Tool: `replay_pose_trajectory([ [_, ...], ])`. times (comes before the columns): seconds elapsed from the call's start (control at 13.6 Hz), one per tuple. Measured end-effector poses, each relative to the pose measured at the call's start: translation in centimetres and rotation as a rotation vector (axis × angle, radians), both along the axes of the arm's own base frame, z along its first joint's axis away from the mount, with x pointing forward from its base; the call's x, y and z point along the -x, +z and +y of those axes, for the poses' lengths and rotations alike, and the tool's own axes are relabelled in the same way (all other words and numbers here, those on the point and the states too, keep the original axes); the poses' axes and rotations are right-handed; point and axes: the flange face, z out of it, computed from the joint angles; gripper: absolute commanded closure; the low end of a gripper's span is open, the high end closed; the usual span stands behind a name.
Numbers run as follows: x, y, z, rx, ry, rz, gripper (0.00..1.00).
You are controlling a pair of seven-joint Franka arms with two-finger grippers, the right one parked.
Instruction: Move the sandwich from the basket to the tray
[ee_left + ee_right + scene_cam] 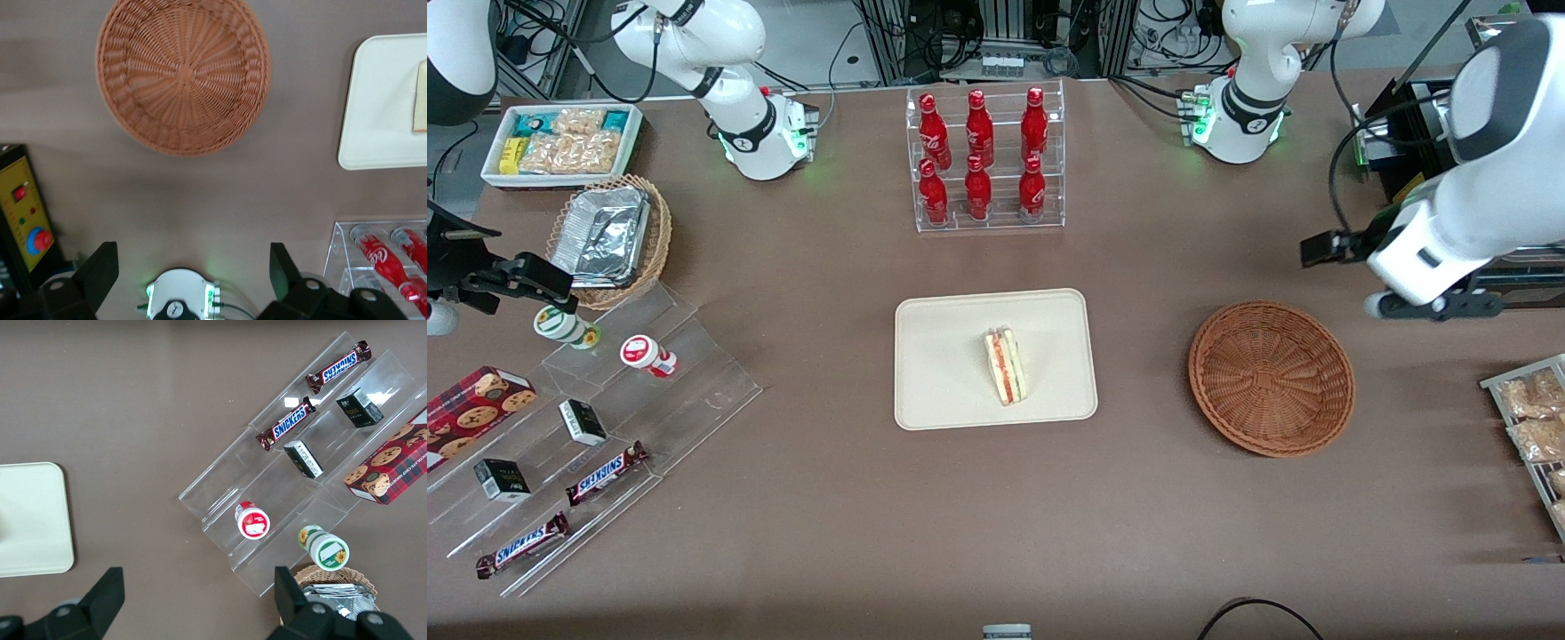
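Sandwich [1006, 366] lies on the tray [934, 356], cut side up, red, orange and green layers showing. It sits a little toward the tray's working-arm end and nearer the tray edge that faces the front camera. Nothing else on the tray.

Tray rests flat near the middle of the surface [996, 516]. Basket [1271, 378] stands well apart from it, toward the working arm's end of the surface, upright, with no contents visible in either the front or the left wrist view.

Claw [193, 267]: raised above the surface, over the stretch between the basket and the arm's base, farther from the front camera than the basket. Both fingers [100, 270] stand spread wide with nothing between them. Not touching basket, tray or sandwich.

Other items: clear rack of red bottles [984, 160] stands farther from the front camera than the tray, six bottles upright in two rows. Toward the parked arm's end: a clear stepped shelf [605, 444] carrying chocolate bars [605, 473], small dark boxes, two small pots and a red cookie box [471, 409]; a tan wicker basket holding foil containers [605, 233]; a white bin of snack packets [560, 142] near that corner.
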Motion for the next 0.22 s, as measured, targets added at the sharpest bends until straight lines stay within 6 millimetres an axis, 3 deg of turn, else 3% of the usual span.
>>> replay_pose_trajectory([
  [0.22,2.3,3.0,0.7,-0.006,0.008,0.001,0.00],
])
